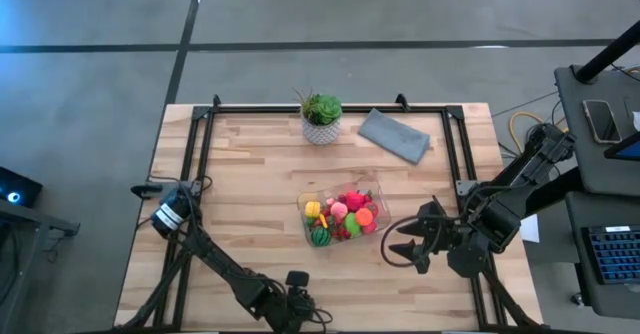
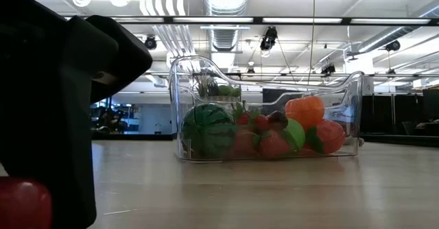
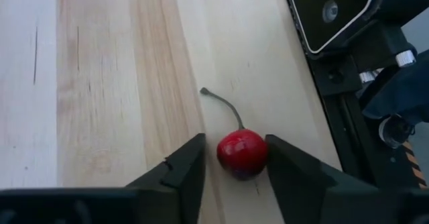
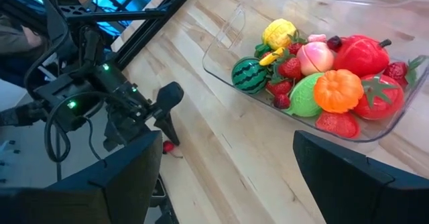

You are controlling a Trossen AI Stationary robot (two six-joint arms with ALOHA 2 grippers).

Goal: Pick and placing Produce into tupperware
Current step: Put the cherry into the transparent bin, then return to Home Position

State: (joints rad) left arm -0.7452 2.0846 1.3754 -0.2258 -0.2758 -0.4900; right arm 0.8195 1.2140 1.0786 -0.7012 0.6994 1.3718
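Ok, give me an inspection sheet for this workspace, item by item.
Surface: wooden table, black frame rails.
Job's things: clear tupperware mid-table, filled with produce; one red cherry on the wood at the near edge.
Clutter: potted plant, grey cloth at the far edge.
Grippers: left gripper fingers either side of the cherry; right gripper open beside the tupperware.
Cables: yellow cable off the table's right.
Surroundings: grey floor, keyboard.

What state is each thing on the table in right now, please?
Cherry: on the table between the left gripper's fingers, outside the tupperware.
Tupperware: upright, lidless, holding a pile of produce.
Left gripper: down at the table's near edge, fingers flanking the cherry.
Right gripper: open, empty, beside the tupperware.
Cloth: folded, flat.
Plant: upright in its pot.
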